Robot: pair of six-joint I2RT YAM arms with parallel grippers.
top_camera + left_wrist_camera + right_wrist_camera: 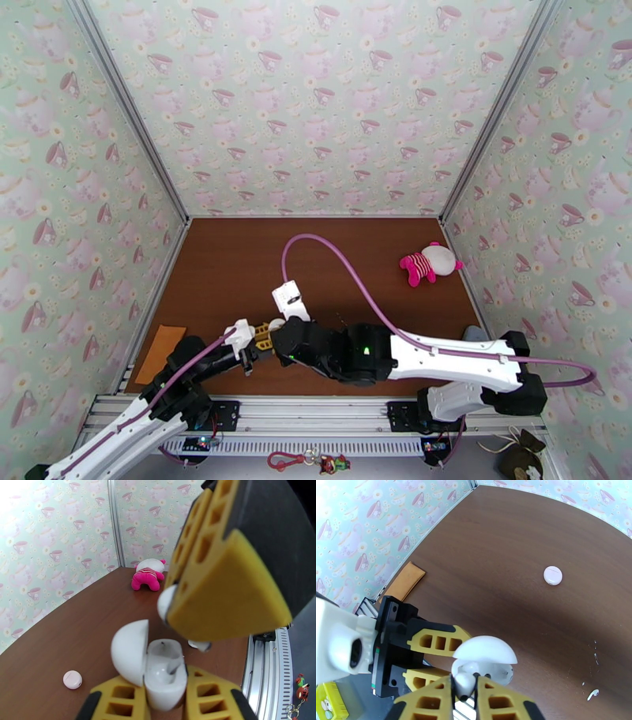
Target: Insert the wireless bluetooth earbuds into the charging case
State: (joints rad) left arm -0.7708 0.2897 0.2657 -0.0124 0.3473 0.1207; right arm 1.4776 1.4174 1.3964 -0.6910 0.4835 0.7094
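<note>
The white charging case (165,679) stands open, its round lid (130,651) tipped up to the left. My left gripper (166,697) is shut on the case body, low over the near middle of the table (259,338). My right gripper (465,695) is shut on a tiny white earbud (463,683), which hangs right over the open case (485,650). In the left wrist view that earbud (166,605) pokes out beside the right gripper's big yellow finger (221,598). Another earbud (593,694) lies loose on the table just beyond the case (199,645).
A second round white case (553,575), closed, lies on the brown table beyond the grippers (72,679). A pink plush toy (429,264) sits at the far right. A flat orange-brown pad (160,353) lies by the left wall. A purple cable (340,260) arcs over the middle.
</note>
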